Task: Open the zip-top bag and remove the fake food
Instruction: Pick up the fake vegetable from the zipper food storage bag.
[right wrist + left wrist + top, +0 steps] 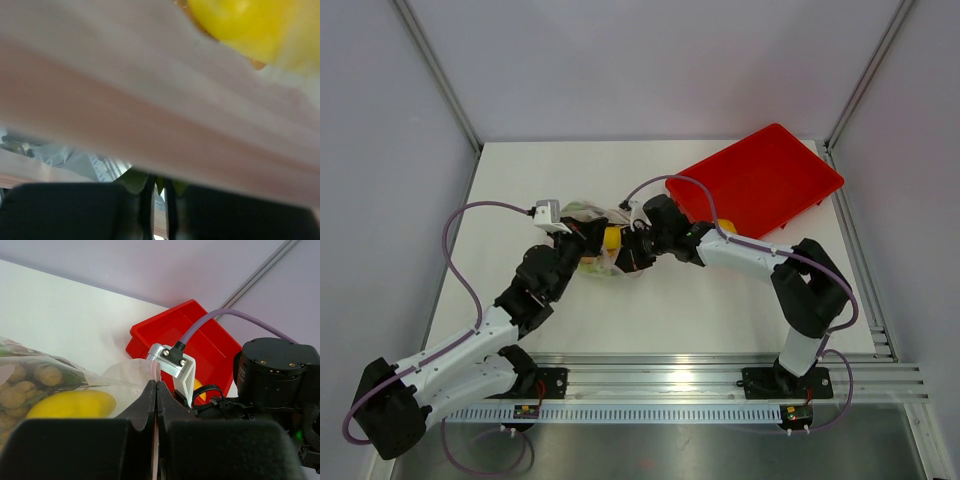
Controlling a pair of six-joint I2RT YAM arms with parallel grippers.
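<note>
— Bag (75, 380) first: who has it?
— We do, with the left gripper (157, 386). Its jaws are pressed flat together, and a pinkish strip of film runs down between them. We take it that we are pinching one lip at the mouth.
— And the right gripper (158, 189)?
— Its jaws are drawn nearly together, with only a thin slit between them. The pink zip strip (150, 115) lies blurred across its camera, very close. Whether any film sits in that slit we cannot tell.
— Why two arms on one mouth?
— Our guess is one lip each. The wrists face each other from the two sides, so pulling apart could part the zip. One gripper alone would only drag the bag.
— The food?
— Mostly inside, as far as we see. There is a yellow piece (72, 404) and tan balls (20, 387) behind the film, with something green beside them. We judge that one yellow piece is already out, in the red tray.
— Where does the bag sit?
— Mid-table, between our two wrists, over the white table (720, 310). Whether it is lifted off we cannot say.
— And around it?
— A red tray (760, 180) is set askew at the far right corner, beyond the right wrist. Pale grey walls (620, 70) stand on three sides. An aluminium rail (720, 372) at the near edge carries our bases.
</note>
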